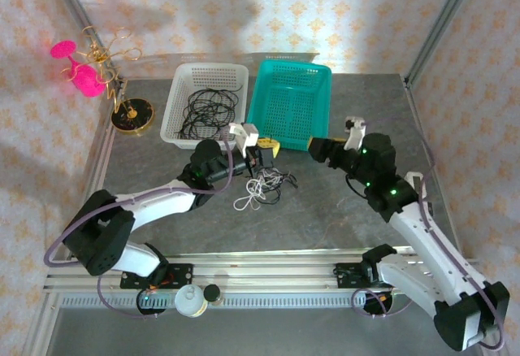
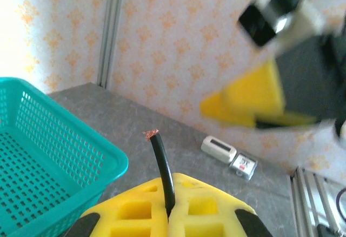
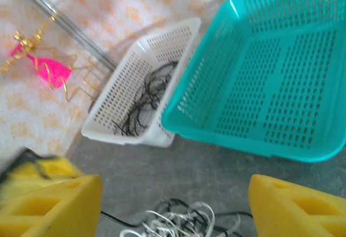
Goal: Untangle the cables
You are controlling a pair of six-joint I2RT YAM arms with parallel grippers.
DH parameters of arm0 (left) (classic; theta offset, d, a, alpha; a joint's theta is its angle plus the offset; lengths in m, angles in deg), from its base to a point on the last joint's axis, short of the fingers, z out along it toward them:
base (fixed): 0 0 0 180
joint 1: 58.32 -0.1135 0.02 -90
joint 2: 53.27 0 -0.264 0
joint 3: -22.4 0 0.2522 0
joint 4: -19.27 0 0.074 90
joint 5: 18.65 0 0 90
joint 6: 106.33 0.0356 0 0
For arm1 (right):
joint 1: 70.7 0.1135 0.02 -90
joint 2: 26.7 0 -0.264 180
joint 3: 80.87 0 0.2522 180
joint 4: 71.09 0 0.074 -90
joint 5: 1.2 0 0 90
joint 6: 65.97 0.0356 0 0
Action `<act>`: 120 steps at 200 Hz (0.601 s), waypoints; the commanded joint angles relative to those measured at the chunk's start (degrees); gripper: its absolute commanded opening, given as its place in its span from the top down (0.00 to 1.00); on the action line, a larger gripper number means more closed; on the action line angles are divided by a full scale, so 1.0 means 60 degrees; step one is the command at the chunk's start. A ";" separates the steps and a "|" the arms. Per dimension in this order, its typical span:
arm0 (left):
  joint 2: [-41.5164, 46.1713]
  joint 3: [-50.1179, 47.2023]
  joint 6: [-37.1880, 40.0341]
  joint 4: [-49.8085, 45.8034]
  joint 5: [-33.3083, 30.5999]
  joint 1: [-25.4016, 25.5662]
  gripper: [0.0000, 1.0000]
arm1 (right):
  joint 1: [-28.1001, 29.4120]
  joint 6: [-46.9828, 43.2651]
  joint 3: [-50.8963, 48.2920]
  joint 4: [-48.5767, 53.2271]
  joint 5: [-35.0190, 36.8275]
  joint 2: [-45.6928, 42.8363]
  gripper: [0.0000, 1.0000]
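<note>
The left gripper (image 2: 168, 215) is clamped on the free end of the black cable (image 2: 162, 166), just in front of the teal basket (image 3: 243, 139). A short stub with a frayed copper tip stands up from between its yellow pads. The right gripper (image 3: 174, 199) hangs beside it with its jaws wide apart and nothing in them, above the tangle (image 1: 264, 187). The tangle lies on the counter (image 1: 325, 218), a little nearer the robot than the teal basket's front wall.

The step in hand looks like drawing the black cord out of the knot. It would likely go best if the left gripper lifts slowly away from the teal basket. Meanwhile the right gripper would come down on the whitish cable (image 1: 248, 201), at the near-left side of the tangle, and pin it. A fast pull would probably drag the whole bundle along or tighten the loops.

The two grippers are close together, so they could bump. The teal basket's front rim stands just behind the work, and a rising cord might snag on it. To the left of the teal basket a white basket (image 1: 211, 66) holds more black cords (image 1: 207, 106). A pink ornament (image 1: 85, 80) stands further left.
</note>
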 commanded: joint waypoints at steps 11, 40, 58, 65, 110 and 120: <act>0.0509 0.0442 -0.1084 0.0664 -0.0205 0.0008 1.00 | 0.0361 -0.0624 -0.1742 -0.4930 -0.3321 -0.0301 0.22; 0.0507 0.0627 -0.1749 0.1041 0.0066 0.0073 1.00 | 0.2115 -0.2886 -0.2413 -0.6887 -0.2663 0.0101 0.24; 0.0601 0.0785 -0.1771 0.0859 0.0102 0.0164 1.00 | 0.2346 -0.3181 -0.2804 -0.8488 -0.2327 0.0776 0.28; 0.0647 0.0830 -0.1759 0.0781 0.0050 0.0205 1.00 | 0.2350 -0.3063 -0.2801 -0.8990 -0.1953 0.1091 0.29; 0.1134 0.1391 -0.1835 -0.0433 -0.0670 0.0445 1.00 | 0.2350 -0.2853 -0.2306 -1.0381 -0.1550 0.2837 0.31; 0.1158 0.1540 -0.1899 -0.0463 -0.0578 0.0520 1.00 | 0.2346 -0.2817 -0.2178 -1.0544 -0.1687 0.3279 0.33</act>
